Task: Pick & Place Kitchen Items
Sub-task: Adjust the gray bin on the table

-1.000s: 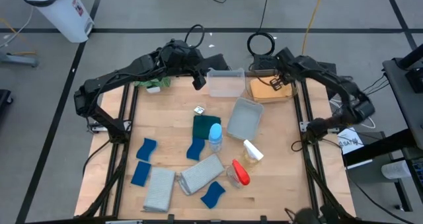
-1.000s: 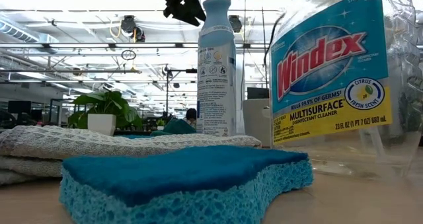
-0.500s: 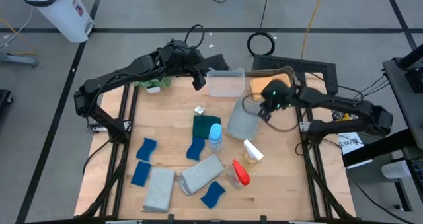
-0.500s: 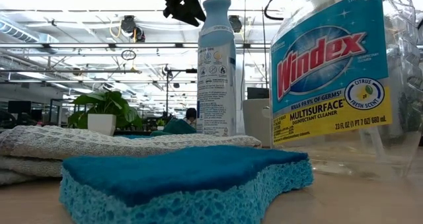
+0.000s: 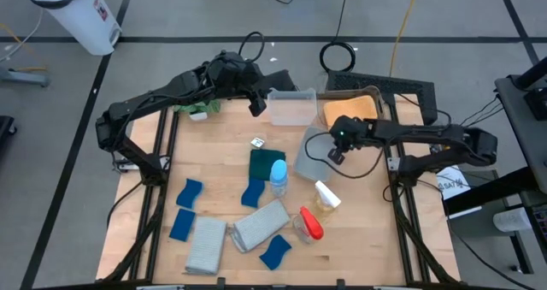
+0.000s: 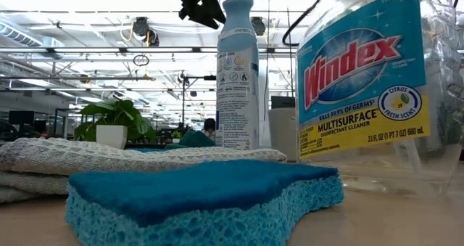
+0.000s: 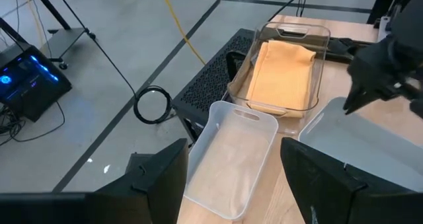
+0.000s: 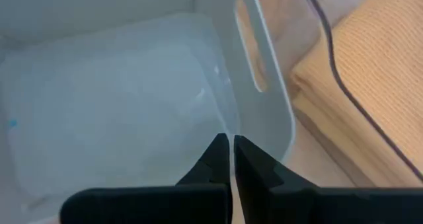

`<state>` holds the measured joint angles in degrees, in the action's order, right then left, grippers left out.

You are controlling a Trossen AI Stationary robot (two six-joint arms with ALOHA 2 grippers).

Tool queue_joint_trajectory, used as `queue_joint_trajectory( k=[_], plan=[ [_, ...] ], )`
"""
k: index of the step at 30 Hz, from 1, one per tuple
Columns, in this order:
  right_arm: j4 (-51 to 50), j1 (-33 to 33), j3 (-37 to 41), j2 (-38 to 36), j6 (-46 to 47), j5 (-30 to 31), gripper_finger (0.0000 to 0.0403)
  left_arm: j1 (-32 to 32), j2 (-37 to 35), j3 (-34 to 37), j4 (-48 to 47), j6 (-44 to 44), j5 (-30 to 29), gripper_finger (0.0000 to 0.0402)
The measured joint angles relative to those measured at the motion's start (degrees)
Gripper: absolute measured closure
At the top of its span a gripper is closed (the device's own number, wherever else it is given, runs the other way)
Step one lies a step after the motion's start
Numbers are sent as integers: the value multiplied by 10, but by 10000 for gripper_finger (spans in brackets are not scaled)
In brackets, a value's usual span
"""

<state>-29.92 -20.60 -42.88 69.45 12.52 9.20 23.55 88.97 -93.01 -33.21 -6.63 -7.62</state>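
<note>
Wooden table, my two arms reaching in from the far corners.

Three clear bins along the far edge: one holds the orange cloth, the middle bin looks bare, the grey bin sits angled nearer the table's centre.

Loose items crowd the near half: grey cloths, teal cloth, blue sponges, bottles with blue, white and red tops.

My right gripper hangs over the grey bin's right rim, fingers pinched together, carrying nothing. Arm stretched long and low, pointing left.

White-topped bottle is nearest it, just toward the near edge; its long axis probably runs diagonally.

My left gripper waits by the middle bin, fingers spread, nothing between them.
</note>
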Motion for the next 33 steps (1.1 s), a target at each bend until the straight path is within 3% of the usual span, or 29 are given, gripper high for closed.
queue_joint_trajectory(
  k=[12,23,29,33],
  plan=[
    [48,-68,0,56,-31,15,403,0,0,0,0,-3,0,156],
    [99,-68,-1,56,3,15,403,0,0,0,0,-6,0,156],
    [129,-68,-1,56,4,70,403,0,0,0,0,-6,0,156],
    [134,-63,-1,53,5,57,403,0,0,0,0,-6,0,156]
  ],
)
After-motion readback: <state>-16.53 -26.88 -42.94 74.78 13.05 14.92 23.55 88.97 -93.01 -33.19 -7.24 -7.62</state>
